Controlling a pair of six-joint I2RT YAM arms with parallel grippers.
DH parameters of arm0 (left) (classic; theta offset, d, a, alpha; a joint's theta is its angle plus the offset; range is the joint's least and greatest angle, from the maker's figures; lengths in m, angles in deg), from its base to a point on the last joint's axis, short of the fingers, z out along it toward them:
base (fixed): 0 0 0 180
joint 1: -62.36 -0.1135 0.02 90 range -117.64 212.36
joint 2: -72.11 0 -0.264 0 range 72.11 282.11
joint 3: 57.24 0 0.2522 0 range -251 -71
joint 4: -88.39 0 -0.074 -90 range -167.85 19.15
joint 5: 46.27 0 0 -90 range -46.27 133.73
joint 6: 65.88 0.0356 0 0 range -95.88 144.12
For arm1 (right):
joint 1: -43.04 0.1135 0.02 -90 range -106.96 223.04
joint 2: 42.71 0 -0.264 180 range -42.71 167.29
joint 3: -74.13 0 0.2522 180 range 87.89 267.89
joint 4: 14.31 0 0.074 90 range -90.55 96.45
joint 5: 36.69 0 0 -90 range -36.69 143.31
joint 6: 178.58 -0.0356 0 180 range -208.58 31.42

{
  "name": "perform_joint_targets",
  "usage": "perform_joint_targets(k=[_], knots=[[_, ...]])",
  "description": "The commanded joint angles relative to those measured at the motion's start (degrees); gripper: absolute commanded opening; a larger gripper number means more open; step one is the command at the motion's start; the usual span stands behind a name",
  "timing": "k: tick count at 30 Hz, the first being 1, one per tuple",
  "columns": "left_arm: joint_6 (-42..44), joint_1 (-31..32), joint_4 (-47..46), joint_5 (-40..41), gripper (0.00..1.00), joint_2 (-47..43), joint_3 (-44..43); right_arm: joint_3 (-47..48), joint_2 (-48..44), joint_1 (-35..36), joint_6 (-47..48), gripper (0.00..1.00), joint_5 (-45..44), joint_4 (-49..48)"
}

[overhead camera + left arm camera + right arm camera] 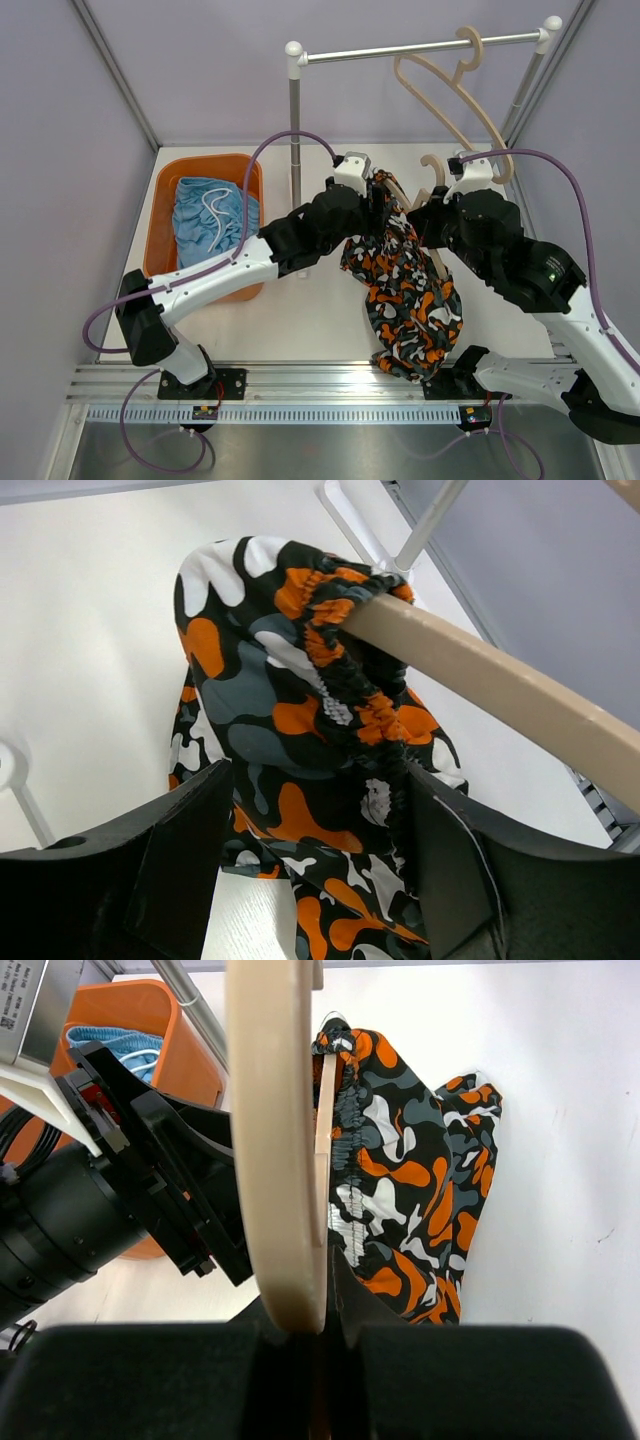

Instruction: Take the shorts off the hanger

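The camouflage shorts [410, 300] hang by their elastic waistband from a beige wooden hanger [433, 165] held above the table. My right gripper [432, 205] is shut on that hanger [272, 1140], with the shorts [400, 1170] just beyond it. My left gripper [378, 200] is open at the top of the shorts. In the left wrist view its fingers [190, 820] stand wide apart on either side of the cloth [270, 680], below the hanger arm [500, 690]. The light blue shorts [205, 220] lie in the orange basket [200, 162].
A white-and-metal clothes rail [420, 47] stands at the back, its post [296, 120] beside the basket. A second, empty wooden hanger [450, 90] hangs on the rail. Purple cables loop off both arms. Grey walls close in the table on both sides.
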Motion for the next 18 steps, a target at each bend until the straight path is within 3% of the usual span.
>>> perform_joint_targets(k=[1,4,9,18], knots=[[-0.5,-1.5,-0.8,3.5,0.69,-0.6,-0.1,2.9,-1.5,0.7,-0.8,0.0,-0.9,-0.6],[-0.6,-2.0,-1.1,3.1,0.71,-1.3,0.5,2.8,-1.5,0.7,-0.9,0.0,-1.3,-0.3],[0.3,-2.0,-2.6,1.7,0.84,-3.1,2.0,2.6,-1.0,0.7,-0.8,0.0,-1.9,-0.2],[1.1,-2.0,-2.4,0.4,0.91,-5.4,2.7,2.2,-0.7,0.7,-0.8,0.0,-2.3,-0.4]])
